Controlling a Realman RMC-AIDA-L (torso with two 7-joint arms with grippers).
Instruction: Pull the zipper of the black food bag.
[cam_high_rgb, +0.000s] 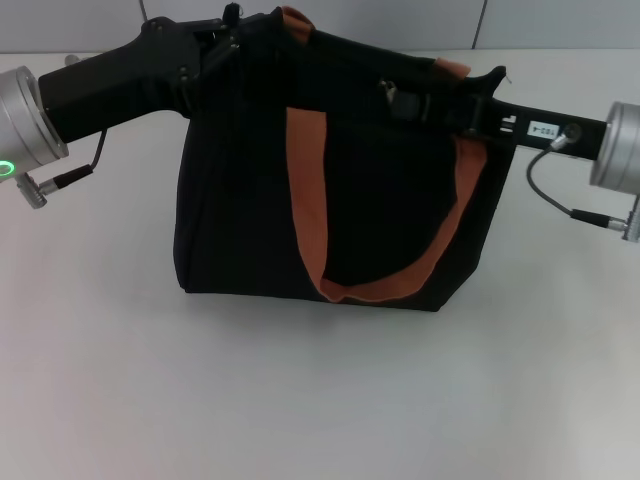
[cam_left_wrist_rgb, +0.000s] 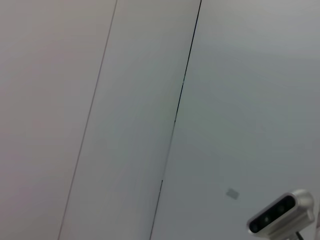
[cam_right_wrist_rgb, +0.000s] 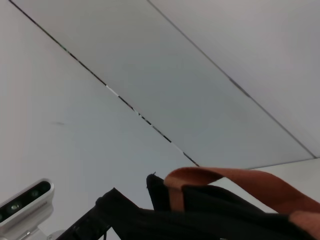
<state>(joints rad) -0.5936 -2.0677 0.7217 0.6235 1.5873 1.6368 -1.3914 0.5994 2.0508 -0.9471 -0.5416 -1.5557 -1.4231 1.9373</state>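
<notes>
Both end effectors' fingertips are lost against the black food bag (cam_high_rgb: 330, 190); its zipper is indiscernible.

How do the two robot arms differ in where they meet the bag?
The left gripper reaches the black food bag at its top left corner, beside an orange strap. The right gripper reaches farther across the top edge. Both come in from the sides, level with the bag's top.

surface: plain white matte tabletop (cam_high_rgb: 320, 400), evenly lit, soft shadows | backdrop: pale grey panelled wall (cam_high_rgb: 400, 22) behind the far edge | panels: thin dark seams (cam_left_wrist_rgb: 175, 120) run between wall panels (cam_right_wrist_rgb: 150, 75)
</notes>
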